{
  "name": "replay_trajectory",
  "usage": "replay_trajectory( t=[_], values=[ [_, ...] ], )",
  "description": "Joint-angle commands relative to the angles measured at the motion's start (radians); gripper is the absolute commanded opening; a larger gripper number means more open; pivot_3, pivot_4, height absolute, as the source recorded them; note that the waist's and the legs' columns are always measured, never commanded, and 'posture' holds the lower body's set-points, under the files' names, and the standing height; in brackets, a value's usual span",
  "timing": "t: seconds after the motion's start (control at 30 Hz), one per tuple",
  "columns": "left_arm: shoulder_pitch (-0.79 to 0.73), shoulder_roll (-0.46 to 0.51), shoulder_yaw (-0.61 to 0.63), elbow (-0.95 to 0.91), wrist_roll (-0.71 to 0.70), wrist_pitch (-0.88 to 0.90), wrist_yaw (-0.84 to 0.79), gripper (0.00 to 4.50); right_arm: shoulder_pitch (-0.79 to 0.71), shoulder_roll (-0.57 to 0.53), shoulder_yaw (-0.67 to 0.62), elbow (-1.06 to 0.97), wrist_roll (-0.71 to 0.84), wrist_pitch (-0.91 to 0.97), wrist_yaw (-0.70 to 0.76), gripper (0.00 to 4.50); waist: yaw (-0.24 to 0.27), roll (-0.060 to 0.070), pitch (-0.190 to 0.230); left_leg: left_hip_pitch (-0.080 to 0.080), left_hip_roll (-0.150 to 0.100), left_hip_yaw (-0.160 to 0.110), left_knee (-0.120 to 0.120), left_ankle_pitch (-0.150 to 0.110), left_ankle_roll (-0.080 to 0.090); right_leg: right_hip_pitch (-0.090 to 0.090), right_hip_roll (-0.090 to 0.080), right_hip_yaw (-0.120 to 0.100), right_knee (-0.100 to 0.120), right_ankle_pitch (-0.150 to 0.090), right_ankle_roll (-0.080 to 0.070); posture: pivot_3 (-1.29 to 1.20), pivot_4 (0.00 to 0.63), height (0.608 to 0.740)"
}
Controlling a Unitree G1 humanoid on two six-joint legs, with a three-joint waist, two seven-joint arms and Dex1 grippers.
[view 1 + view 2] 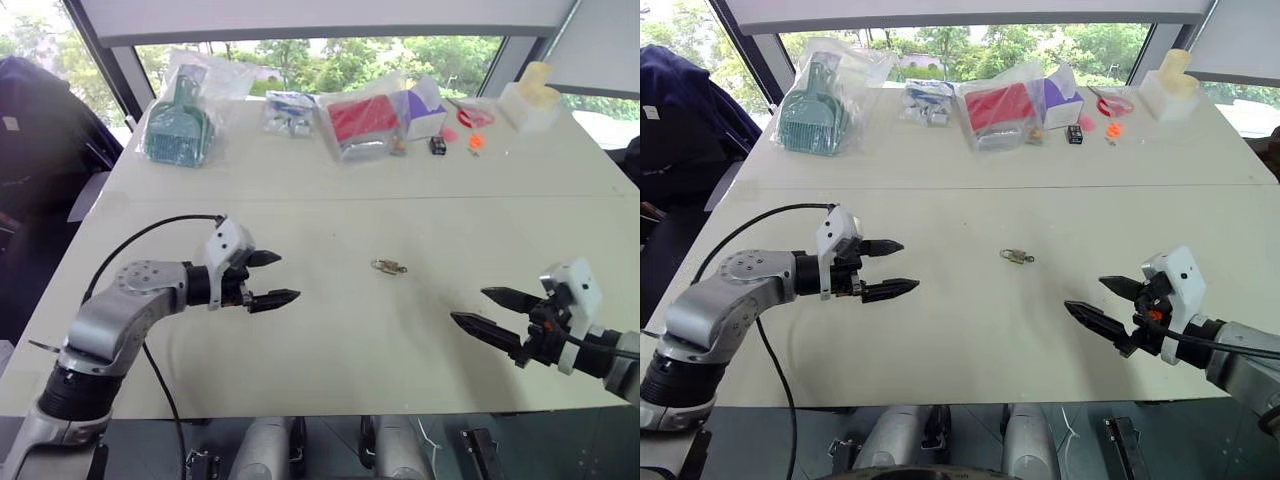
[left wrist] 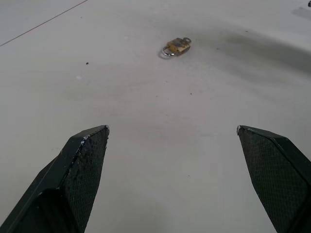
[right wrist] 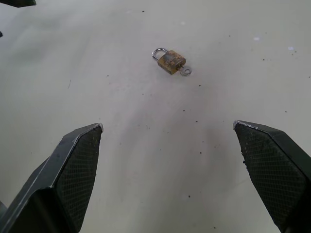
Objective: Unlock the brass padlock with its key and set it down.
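Note:
The brass padlock [image 1: 389, 266] lies flat on the white table [image 1: 330, 340], midway between my two arms. Its silver shackle is on one end. At the other end the key [image 3: 185, 71] sticks out of its base. My left gripper [image 1: 289, 276] hovers open to the left of the padlock, pointing toward it with nothing between its fingers. My right gripper [image 1: 467, 304] stands open to the right of it and nearer the front edge, also empty. Both are well short of the padlock [image 2: 175, 47], which lies ahead of each pair of fingers in the wrist views.
Along the far edge lie a bagged green scoop [image 1: 180, 125], a bag with a red item [image 1: 362, 120], a purple box [image 1: 425, 112], a small black item [image 1: 437, 145], orange bits [image 1: 475, 142] and a white and yellow object [image 1: 530, 95]. A seam [image 1: 330, 196] crosses the table.

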Motion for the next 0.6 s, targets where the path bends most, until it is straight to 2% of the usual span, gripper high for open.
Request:
replay_trajectory(
  t=[0.03,0.4,0.6],
  values=[
    [-0.019,-0.008,-0.021,0.006,0.030,-0.056,-0.008,4.43,0.011,0.015,0.012,-0.026,-0.020,-0.032,0.004,4.47,-0.002,0.000,0.000,0.000,0.000,0.000,0.000,0.000,0.000,0.000,0.000,0.000,0.000,0.000,0.000,0.00,0.150,0.735],
    [-0.025,-0.036,-0.024,0.004,0.027,-0.066,-0.010,4.43,-0.035,0.028,0.057,-0.025,-0.027,-0.032,-0.027,4.47,-0.002,0.000,0.000,0.000,0.000,0.000,0.000,0.001,0.002,0.000,0.000,0.000,0.000,0.000,0.000,0.00,0.150,0.735],
    [-0.037,-0.050,-0.058,0.034,0.076,-0.112,-0.009,4.43,-0.053,0.036,0.071,-0.025,-0.022,-0.026,-0.047,4.47,-0.001,0.000,0.000,0.000,0.000,0.000,0.000,0.001,0.002,0.000,0.000,0.000,0.000,0.000,0.000,0.00,0.150,0.735]
  ],
)
